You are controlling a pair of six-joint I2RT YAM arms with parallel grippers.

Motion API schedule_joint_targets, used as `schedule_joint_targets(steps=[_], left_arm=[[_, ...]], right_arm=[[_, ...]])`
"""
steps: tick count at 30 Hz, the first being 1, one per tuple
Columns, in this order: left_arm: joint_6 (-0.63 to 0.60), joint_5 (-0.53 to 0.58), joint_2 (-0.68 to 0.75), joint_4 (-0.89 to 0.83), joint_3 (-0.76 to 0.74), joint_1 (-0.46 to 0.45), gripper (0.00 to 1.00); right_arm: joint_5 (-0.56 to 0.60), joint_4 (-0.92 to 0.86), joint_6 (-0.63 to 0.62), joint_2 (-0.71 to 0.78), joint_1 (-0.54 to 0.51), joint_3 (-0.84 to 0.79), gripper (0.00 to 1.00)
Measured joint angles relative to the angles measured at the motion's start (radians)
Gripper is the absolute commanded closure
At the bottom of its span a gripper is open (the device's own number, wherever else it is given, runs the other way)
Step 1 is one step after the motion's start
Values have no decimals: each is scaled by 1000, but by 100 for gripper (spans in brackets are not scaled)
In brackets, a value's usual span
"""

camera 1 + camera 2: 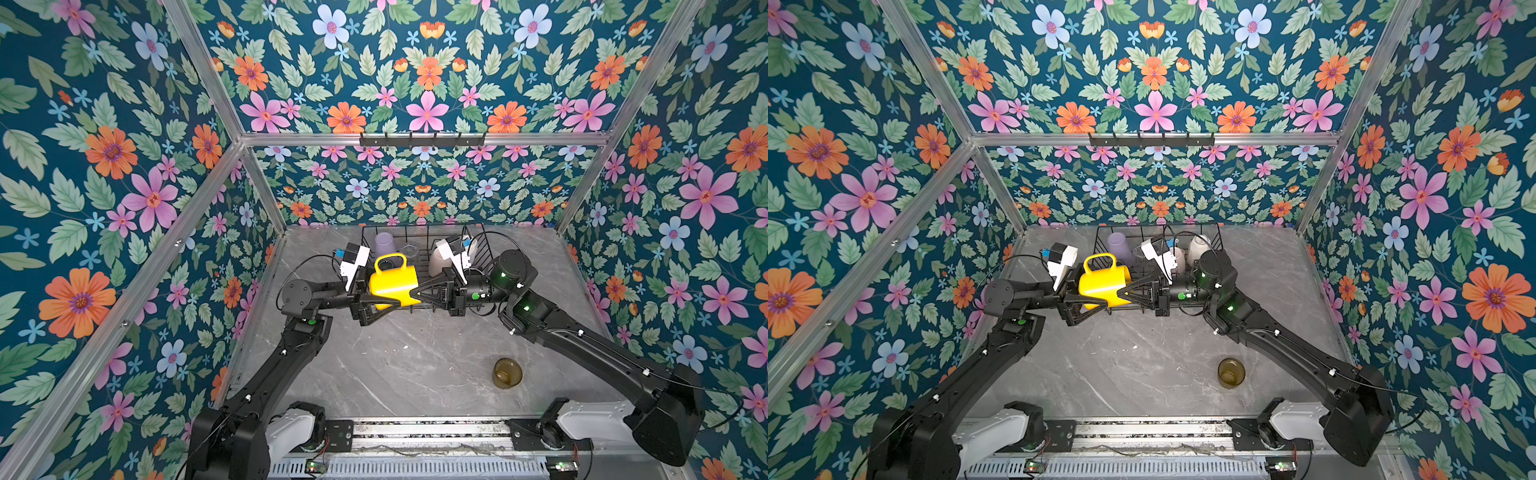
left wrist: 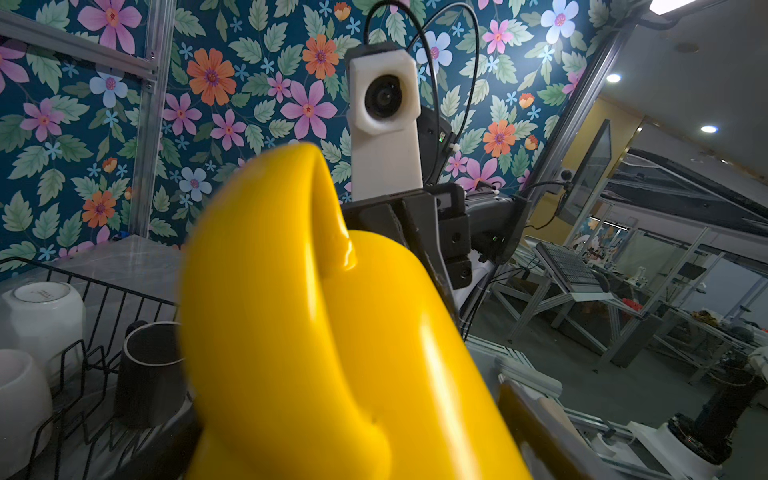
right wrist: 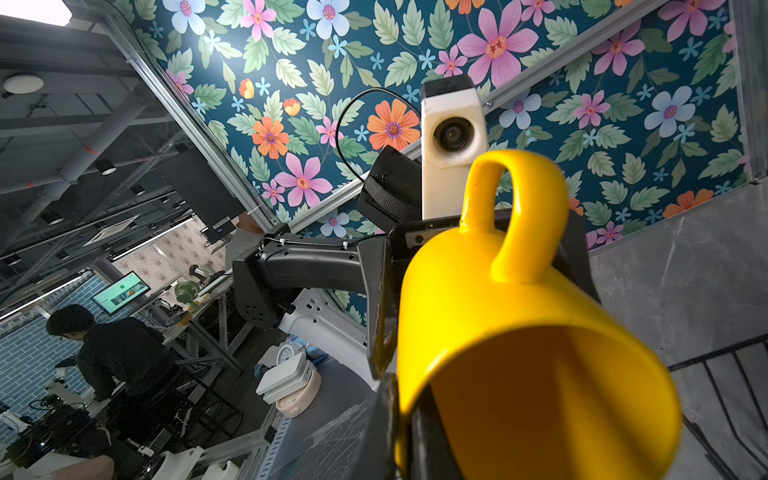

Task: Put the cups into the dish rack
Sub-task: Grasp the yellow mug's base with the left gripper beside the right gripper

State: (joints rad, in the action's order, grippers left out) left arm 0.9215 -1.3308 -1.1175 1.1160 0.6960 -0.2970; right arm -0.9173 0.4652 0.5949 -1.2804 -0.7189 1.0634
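Crowding the rack (image 1: 484,245) just beyond both grippers are cups: a lilac tumbler (image 1: 384,243), a clear glass (image 1: 409,250), a pink mug (image 1: 436,262) and, in the left wrist view, a white mug (image 2: 41,311) and a black mug (image 2: 149,374). An amber glass (image 1: 507,373) stands on the worktop (image 1: 374,374), well back from the right gripper (image 1: 415,296), toward its arm's base. That gripper pinches the rim of the yellow mug (image 1: 392,282), aloft at the rack's near edge. The mug lies sideways, its long axis running gripper to gripper, mouth toward the right one, handle up. The left gripper (image 1: 380,297) is spread wide, flanking the mug's base.
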Motion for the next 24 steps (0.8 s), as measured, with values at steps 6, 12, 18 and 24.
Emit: schedule_joint_targets(steps=[6,12,18,24], left_arm=[[234,-6,-84,293,1,0,12],[343,0,-108,392,8,0,24],[365,0,-106,401,6,1,41],[389,-10,-107,401,14,0,91]], right_arm=[[-14,37,9,-9,-7,1,100],[-14,55,16,-11,-8,3,100],[-15,56,21,-14,-11,9,100],[6,42,21,-10,-11,14,68]])
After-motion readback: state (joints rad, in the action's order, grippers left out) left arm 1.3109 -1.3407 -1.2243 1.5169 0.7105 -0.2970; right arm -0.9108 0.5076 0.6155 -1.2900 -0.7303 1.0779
